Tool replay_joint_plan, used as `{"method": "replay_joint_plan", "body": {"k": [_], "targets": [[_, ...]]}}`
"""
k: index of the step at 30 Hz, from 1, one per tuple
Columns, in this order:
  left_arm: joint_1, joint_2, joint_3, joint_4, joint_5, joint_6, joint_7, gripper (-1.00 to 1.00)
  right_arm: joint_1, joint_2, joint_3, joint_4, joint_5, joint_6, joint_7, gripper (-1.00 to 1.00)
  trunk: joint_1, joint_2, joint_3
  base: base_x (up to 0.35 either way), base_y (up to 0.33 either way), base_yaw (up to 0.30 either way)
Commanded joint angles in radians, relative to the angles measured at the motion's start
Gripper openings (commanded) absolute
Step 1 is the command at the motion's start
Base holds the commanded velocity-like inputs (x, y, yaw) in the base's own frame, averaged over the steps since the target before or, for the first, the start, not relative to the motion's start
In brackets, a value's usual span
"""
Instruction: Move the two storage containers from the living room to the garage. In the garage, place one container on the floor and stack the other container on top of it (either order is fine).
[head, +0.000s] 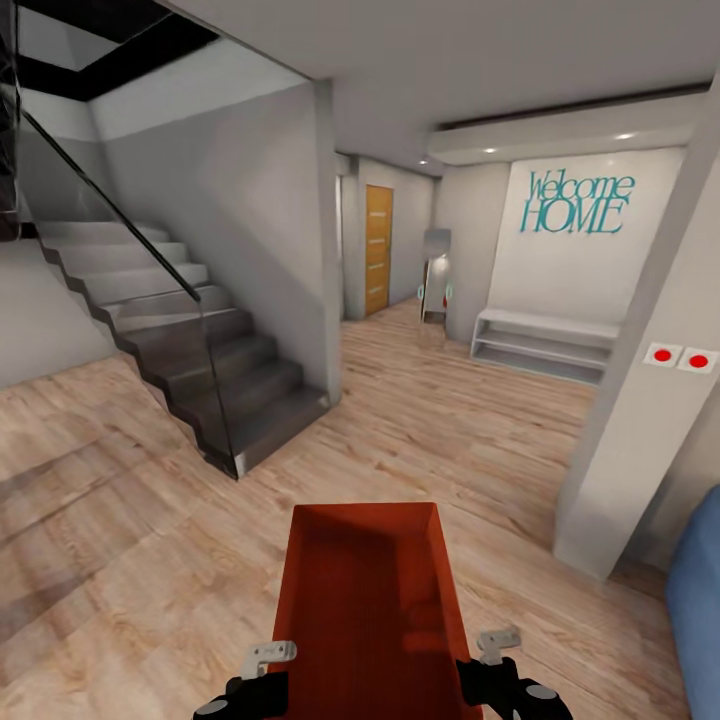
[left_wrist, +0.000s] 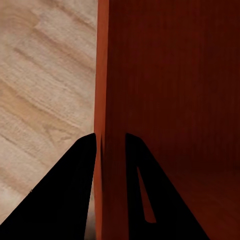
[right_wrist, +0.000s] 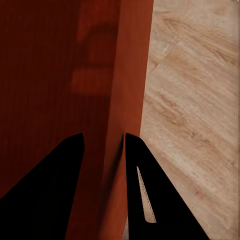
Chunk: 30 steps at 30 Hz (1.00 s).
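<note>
One orange-red storage container (head: 365, 590) hangs low in front of me over light wood planks, held by its two long walls. My left gripper (head: 262, 665) is shut on the left wall, with black fingers (left_wrist: 75, 190) on either side of the thin rim; the container (left_wrist: 170, 90) has an empty inside. My right gripper (head: 500, 650) is shut on the right wall in the same way, its fingers (right_wrist: 145, 195) straddling the container (right_wrist: 50, 75). The garage and its floor are out of view.
A grey staircase (head: 190, 330) with a glass rail rises at the left. Ahead, a corridor leads to a light wooden door (head: 378, 250). A white pillar (head: 640, 400) and a blue sofa edge (head: 700, 600) stand at the right, a white shelf bench (head: 545, 345) beyond.
</note>
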<state>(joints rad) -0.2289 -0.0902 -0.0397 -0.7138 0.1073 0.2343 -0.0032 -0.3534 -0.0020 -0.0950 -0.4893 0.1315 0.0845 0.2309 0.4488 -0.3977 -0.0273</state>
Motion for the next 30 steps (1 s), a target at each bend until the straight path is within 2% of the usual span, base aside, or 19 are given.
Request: {"method": "replay_joint_plan", "body": {"k": [1, 18, 30], "targets": [[-0.001, -0.001, 0.011, -0.004, -0.011, -0.029, 0.011, -1.00, 0.001, 0.004, -0.003, 0.000, 0.006, 0.006, 0.041, -1.00, 0.001, -0.002, -0.002, 0.330, -0.088, 0.000], [-0.001, -0.001, 0.011, -0.004, -0.011, -0.029, 0.011, -1.00, 0.001, 0.006, -0.002, 0.001, 0.007, 0.006, 0.041, -1.00, 0.001, -0.002, -0.002, 0.330, -0.082, -0.006], [-0.001, 0.000, 0.011, -0.004, -0.011, -0.029, 0.011, -1.00, 0.001, 0.007, -0.002, 0.001, 0.007, 0.006, 0.041, -1.00, 0.001, -0.002, -0.002, 0.330, -0.080, -0.222]]}}
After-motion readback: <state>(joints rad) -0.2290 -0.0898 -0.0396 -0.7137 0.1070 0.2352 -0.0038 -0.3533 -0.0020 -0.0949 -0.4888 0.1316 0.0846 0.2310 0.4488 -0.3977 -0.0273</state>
